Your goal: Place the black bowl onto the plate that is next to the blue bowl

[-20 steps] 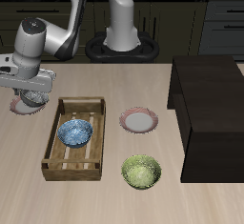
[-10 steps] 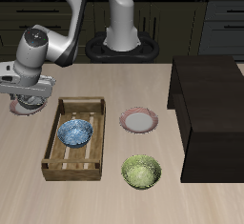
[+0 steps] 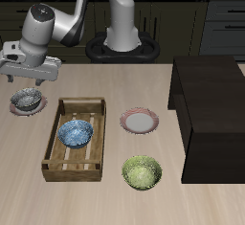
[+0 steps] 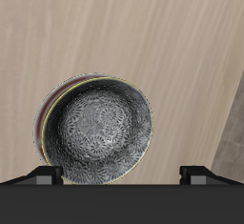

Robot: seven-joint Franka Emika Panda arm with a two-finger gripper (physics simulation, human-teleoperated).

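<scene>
The black bowl (image 3: pixel 27 100) (image 4: pixel 98 132), dark outside with a pale speckled inside, sits on a pink-rimmed plate (image 3: pixel 15 106) (image 4: pixel 50 106) whose edge peeks out from under it. This plate lies beside the wooden tray (image 3: pixel 57 141) that holds the blue bowl (image 3: pixel 75 133). My gripper (image 3: pixel 32 79) (image 4: pixel 121 175) hangs above the black bowl, open, with nothing between its fingers; the bowl is free of them.
A second pink-rimmed plate (image 3: pixel 140 122) lies on the other side of the tray, and a yellow-green bowl (image 3: pixel 142 171) sits nearer the table's front edge. A tall dark cabinet (image 3: pixel 209 114) stands to the right of them. The robot's base (image 3: pixel 122 45) is at the back.
The gripper has risen off the black bowl, which stays behind on the plate. Nothing else has moved.
</scene>
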